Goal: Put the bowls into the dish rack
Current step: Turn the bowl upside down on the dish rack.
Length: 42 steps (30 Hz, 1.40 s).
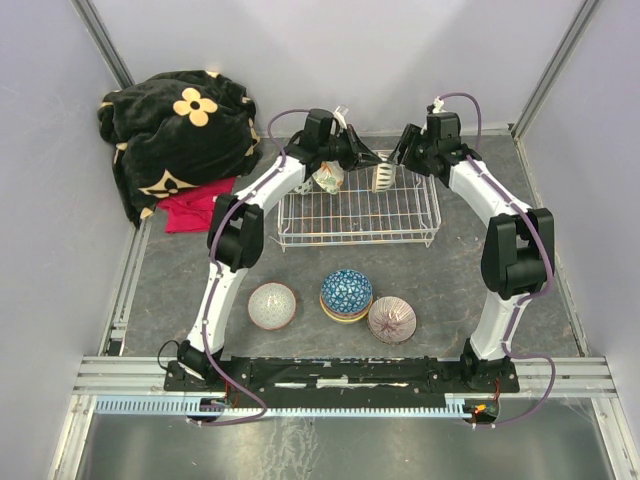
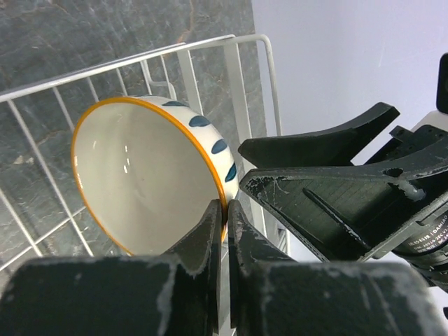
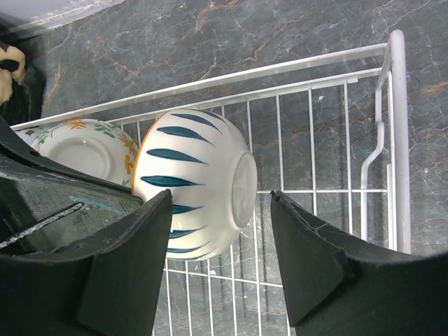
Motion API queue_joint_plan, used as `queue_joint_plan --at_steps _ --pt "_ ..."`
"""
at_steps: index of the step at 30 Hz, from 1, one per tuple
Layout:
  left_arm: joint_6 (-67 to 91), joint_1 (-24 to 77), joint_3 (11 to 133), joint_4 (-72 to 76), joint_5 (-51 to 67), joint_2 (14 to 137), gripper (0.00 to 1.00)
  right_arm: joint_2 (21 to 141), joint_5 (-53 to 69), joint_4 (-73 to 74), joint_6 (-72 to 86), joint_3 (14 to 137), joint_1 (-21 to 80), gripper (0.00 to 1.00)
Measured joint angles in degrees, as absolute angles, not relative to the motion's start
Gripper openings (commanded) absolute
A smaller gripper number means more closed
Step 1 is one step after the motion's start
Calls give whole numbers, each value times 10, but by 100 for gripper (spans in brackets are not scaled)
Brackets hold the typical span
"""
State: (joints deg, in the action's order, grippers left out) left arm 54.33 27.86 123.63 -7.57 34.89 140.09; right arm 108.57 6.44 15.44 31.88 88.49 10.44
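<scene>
Top view: both arms reach over dish rack (image 1: 360,215) at far side of tabletop (image 1: 450,290). Pink bowl (image 1: 272,305), blue stack (image 1: 346,293) and purple-white bowl (image 1: 392,319) sit near arm bases, not yet loaded.

Left wrist: left fingers (image 2: 213,227) pinch orange rim of leaf-pattern bowl (image 2: 140,182) — bowl stands on edge inside rack.

Right wrist: right fingers (image 3: 315,259) wide, straddling same bowl; floral bowl (image 3: 84,150) just behind it.

Risk: thin rim pinch only — on release bowl may roll or tip onto floral bowl. Fingers of both arms crowded, could clash.
</scene>
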Motion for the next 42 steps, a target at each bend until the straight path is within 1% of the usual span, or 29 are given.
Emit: queue_joint_plan --at_steps 9,25,33,40,42 --pt "495 266 1268 -153 316 1399 8 1086 65 155 319 885 105 66" --pt "436 244 1278 -255 261 1383 8 1087 85 155 319 885 106 66" --pt "420 239 1277 -276 226 1384 8 1113 119 148 331 885 109 76" --pt "420 239 1278 -276 225 1384 7 1143 148 130 347 885 109 77" --pt "420 239 1278 -276 226 1384 7 1146 153 125 352 885 109 79"
